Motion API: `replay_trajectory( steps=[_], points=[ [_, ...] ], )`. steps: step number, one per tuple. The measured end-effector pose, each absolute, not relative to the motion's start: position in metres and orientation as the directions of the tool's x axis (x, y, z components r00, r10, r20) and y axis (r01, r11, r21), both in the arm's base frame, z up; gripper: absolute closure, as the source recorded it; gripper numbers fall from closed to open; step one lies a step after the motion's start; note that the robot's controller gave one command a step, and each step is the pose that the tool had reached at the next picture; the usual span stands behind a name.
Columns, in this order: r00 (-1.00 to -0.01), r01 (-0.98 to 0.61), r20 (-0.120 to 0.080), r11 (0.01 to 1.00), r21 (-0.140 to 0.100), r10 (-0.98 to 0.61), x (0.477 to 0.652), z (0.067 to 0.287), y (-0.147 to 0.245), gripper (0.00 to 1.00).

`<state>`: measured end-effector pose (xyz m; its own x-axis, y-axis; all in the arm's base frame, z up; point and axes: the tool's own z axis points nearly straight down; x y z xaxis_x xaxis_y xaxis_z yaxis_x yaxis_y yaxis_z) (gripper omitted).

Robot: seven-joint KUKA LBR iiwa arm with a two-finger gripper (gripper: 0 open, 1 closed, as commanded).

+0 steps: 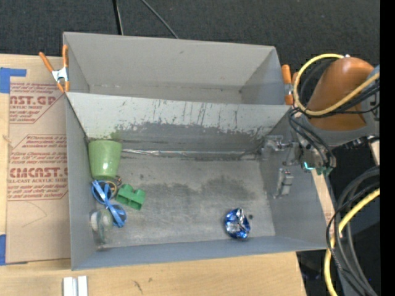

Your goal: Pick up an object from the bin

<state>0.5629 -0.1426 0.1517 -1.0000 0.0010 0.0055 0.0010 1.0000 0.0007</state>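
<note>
Camera view: end effector [282, 185] sits low in the grey metal bin [185, 113], close to the right wall, over bare floor. Can't tell whether it's apart or together. Nearest item is a crumpled blue shiny wad [237, 223] by the bin's front edge, right of centre, apart from the end effector. Other items are well away at the left: green cup [103, 158] against the left wall, green block [131, 196] just below it, blue ribbon-like piece [106, 201] beside the block, and a clear item [99, 224] in the front-left corner.
</note>
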Motion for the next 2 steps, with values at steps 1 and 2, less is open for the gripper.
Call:
replay_trajectory(
  steps=[1,2],
  points=[
    [-0.938,-0.347,0.003,0.938,0.004,-0.347,0.531,0.093,-0.095,0.0],
    [-0.868,-0.496,-0.012,0.868,-0.008,-0.496,0.489,0.071,-0.073,0.0]
  ],
)
